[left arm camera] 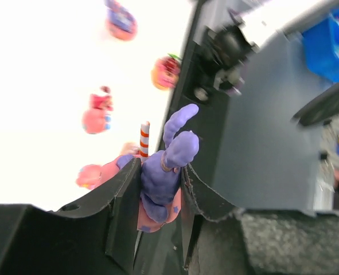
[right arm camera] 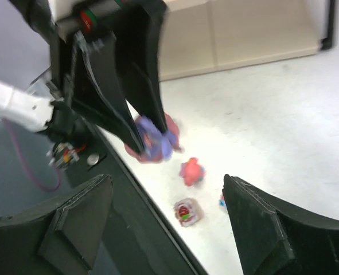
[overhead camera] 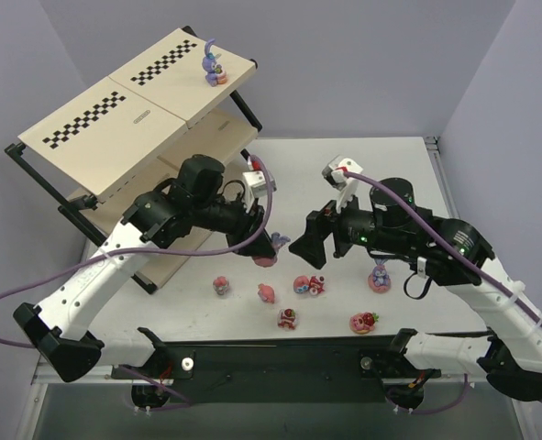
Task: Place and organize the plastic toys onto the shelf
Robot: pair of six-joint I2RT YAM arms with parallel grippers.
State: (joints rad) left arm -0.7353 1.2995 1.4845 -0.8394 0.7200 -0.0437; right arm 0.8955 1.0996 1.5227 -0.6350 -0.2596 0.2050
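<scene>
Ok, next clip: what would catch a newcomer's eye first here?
The left gripper, mid-table, is shut on a purple bunny, and the right gripper faces it with jaws wide open and empty. A second bunny stands alone on top of the shelf, back left, while small pink toys lie scattered on the table.

shelf (overhead camera: 115,128): purple bunny (overhead camera: 215,66) on top board | second bunny (left arm camera: 160,176): in left hand (overhead camera: 263,247) | other toys (overhead camera: 288,318): scattered on table (overhead camera: 381,174)
</scene>
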